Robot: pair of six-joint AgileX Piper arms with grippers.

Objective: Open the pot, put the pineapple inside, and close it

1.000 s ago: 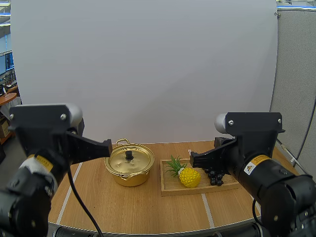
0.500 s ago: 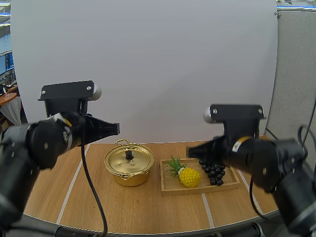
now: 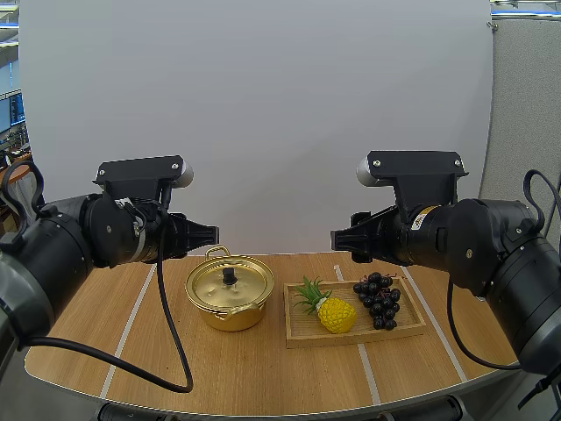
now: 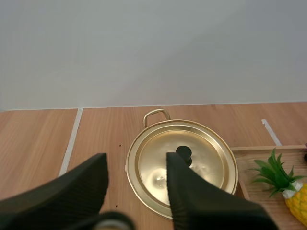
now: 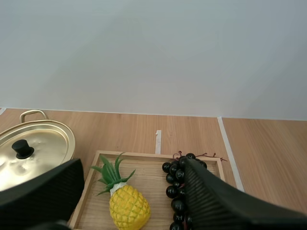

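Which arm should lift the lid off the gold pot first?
Probably left. The left gripper is open and aimed at the lid on the pot; the right gripper hangs nearer the wooden tray holding the pineapple.

Straight above the pot (image 3: pixel 230 292) I see open air. The black knob (image 4: pixel 183 152) stands free in the middle of the lid (image 4: pixel 206 153), with room all round it for fingers. My left gripper (image 4: pixel 136 163), slightly open, hangs high near the pot's left side and touches nothing. The table (image 3: pixel 263 368) lies bare in front. A narrow strip of bare wood parts the pot from the wooden tray (image 3: pixel 351 338). In the tray the pineapple (image 5: pixel 128 208) lies toward the pot side, clear from above. The grapes (image 5: pixel 171 191) crowd in just beside it, and the tray's low rim hems it in. My right gripper (image 5: pixel 133 164), spread wide, hangs above the tray.
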